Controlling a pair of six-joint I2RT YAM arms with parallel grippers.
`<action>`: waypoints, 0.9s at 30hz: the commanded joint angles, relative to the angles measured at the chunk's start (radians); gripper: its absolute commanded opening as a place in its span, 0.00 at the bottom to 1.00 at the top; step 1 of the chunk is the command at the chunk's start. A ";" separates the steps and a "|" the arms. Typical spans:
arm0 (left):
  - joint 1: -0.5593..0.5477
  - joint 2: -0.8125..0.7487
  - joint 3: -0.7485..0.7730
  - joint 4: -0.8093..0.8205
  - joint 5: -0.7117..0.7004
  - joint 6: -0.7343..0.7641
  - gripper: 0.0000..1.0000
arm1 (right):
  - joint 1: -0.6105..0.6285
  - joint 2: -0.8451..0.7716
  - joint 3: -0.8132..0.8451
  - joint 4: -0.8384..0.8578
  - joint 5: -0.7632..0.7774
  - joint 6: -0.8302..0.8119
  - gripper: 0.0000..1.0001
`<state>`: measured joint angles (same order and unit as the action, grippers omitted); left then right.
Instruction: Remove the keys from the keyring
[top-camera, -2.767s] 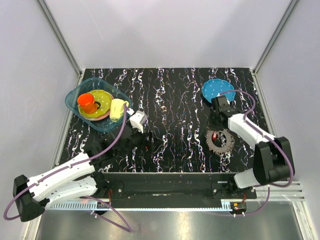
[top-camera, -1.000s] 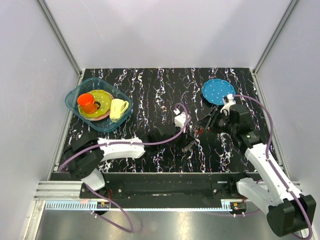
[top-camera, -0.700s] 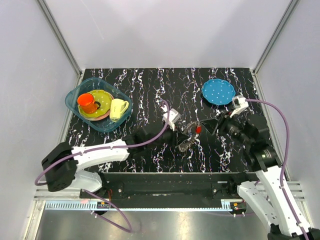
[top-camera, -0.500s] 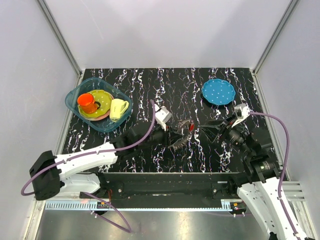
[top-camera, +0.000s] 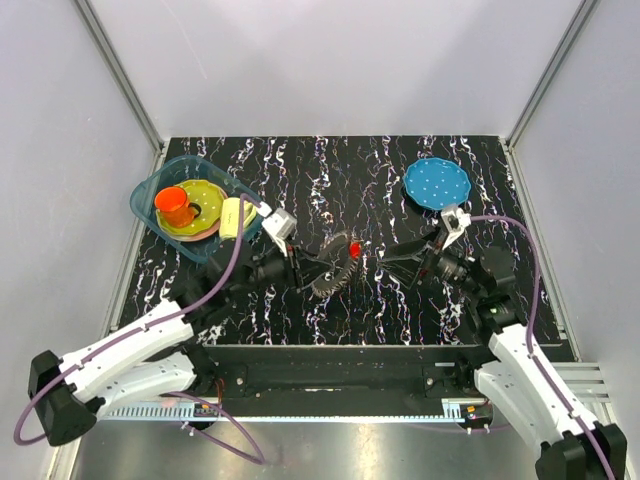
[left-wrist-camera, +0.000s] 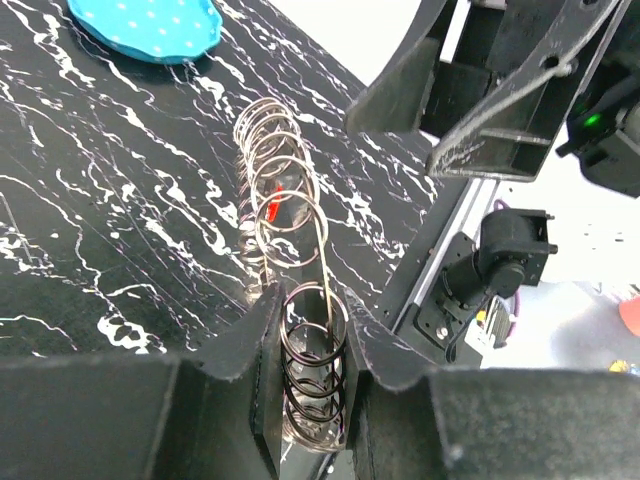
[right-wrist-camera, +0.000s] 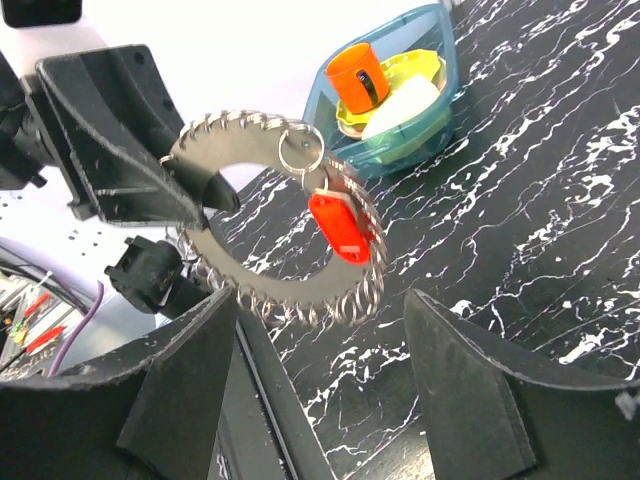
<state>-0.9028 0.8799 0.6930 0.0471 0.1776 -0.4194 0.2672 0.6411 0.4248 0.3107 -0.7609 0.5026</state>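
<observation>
- The left gripper (top-camera: 312, 266) is clamped on the edge of the keyring (right-wrist-camera: 250, 280), holding it up off the tabletop (top-camera: 330, 180).
- A red key (right-wrist-camera: 340, 227) hangs at the keyring's rim.
- The right gripper (top-camera: 395, 264) faces the keyring from just beside it, jaws wide apart and holding nothing.

Lighting bright and even – all three views legible.
Diffuse overhead light, faint soft shadows on the table (top-camera: 330, 170); glints on the keyring (right-wrist-camera: 250, 272); wrist views bow at the edges – nearest foreground soft, pale backgrounds washed out.
</observation>
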 joint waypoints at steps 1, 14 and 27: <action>0.099 -0.038 0.017 0.010 0.207 -0.044 0.00 | 0.007 0.081 -0.009 0.290 -0.113 0.096 0.73; 0.156 -0.022 0.059 -0.021 0.391 -0.064 0.00 | 0.187 0.256 0.078 0.340 -0.060 -0.021 0.71; 0.156 -0.007 0.082 -0.030 0.416 -0.065 0.00 | 0.187 0.243 0.078 0.255 -0.078 -0.090 0.70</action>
<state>-0.7513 0.8673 0.7033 -0.0376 0.5644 -0.4793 0.4488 0.9035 0.4805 0.5598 -0.8227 0.4385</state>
